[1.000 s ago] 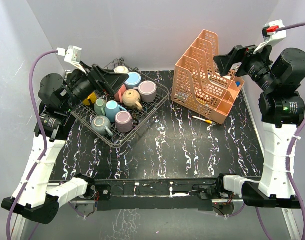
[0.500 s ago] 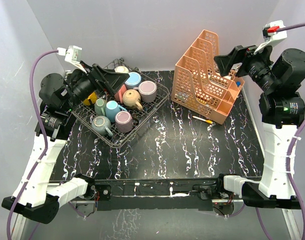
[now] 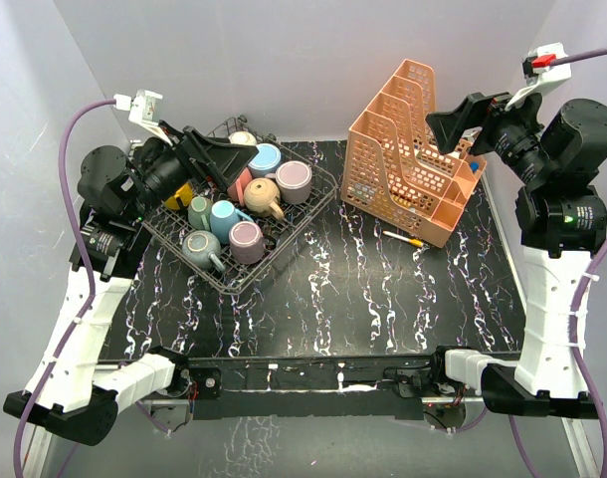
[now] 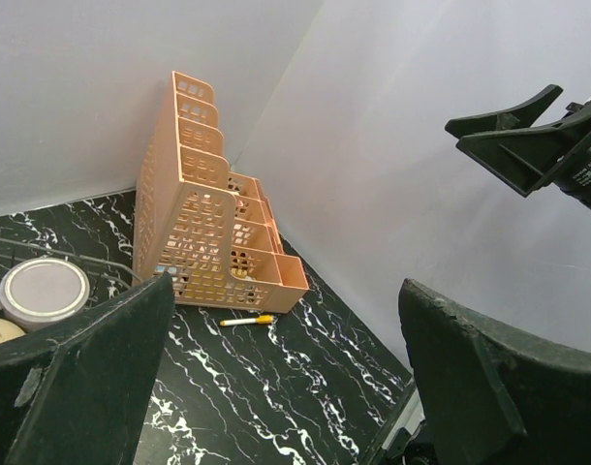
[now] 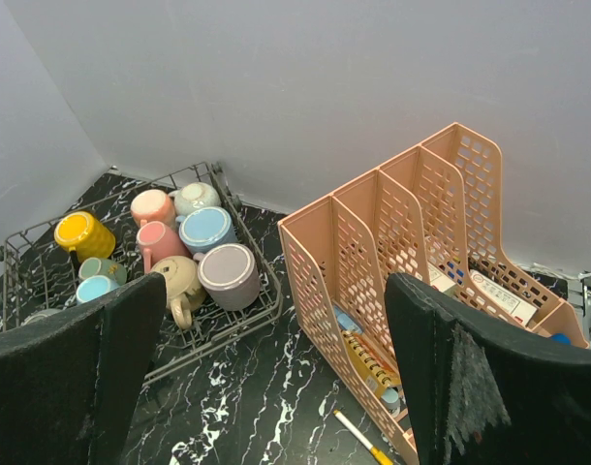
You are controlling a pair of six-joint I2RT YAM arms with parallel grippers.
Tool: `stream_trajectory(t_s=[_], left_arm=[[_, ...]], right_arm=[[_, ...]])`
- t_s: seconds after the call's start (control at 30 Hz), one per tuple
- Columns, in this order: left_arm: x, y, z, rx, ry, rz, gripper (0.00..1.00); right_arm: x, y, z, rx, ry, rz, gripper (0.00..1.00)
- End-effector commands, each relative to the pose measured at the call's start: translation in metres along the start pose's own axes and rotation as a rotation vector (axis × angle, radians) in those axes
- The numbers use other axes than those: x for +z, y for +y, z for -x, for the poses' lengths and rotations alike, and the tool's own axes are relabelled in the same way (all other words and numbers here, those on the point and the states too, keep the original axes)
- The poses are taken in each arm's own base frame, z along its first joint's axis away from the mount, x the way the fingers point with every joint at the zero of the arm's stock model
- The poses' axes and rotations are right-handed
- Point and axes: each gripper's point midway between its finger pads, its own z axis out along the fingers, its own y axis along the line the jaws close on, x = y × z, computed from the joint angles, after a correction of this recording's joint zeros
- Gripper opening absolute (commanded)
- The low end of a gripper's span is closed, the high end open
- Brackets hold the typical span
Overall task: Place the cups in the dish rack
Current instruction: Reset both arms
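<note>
The dish rack [image 3: 287, 242], a dark wire basket, sits at the back left and holds several cups. Among them are a lilac cup [image 3: 294, 177], a blue cup [image 3: 265, 157], a tan cup [image 3: 263, 196] and a teal cup [image 3: 223, 216]. The right wrist view shows the rack [image 5: 269, 308] with a yellow cup [image 5: 82, 234], a pink cup [image 5: 160, 242] and the lilac cup [image 5: 230, 274]. My left gripper [image 3: 234, 159] [image 4: 286, 291] hangs open above the rack's back left part, holding nothing. My right gripper [image 3: 445, 129] [image 5: 276, 281] is raised over the orange organizer, open and empty.
An orange perforated file organizer [image 3: 408, 159] [image 4: 199, 232] [image 5: 412, 252] stands at the back right with small items inside. A white and yellow pen [image 3: 405, 239] [image 4: 245, 320] lies on the black marbled tabletop [image 3: 363, 299] in front of it. Grey walls close in the back and sides.
The right wrist has shifted very slightly; everything else stays as it was.
</note>
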Motion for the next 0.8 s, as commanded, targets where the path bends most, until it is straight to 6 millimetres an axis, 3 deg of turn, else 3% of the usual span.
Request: stream_trajectory(t_s=[0.0, 0.77], left_arm=[[-0.0031, -0.0071, 0.0043, 0.004, -0.017, -0.031, 0.97], [-0.0047, -0.0121, 0.0037, -0.026, -0.020, -0.054, 0.97]], right_arm=[[-0.0076, 0.0033, 0.0188, -0.034, -0.070, -0.001, 0.99], [-0.0095, 0.0071, 0.0173, -0.034, -0.076, 0.018, 0.99]])
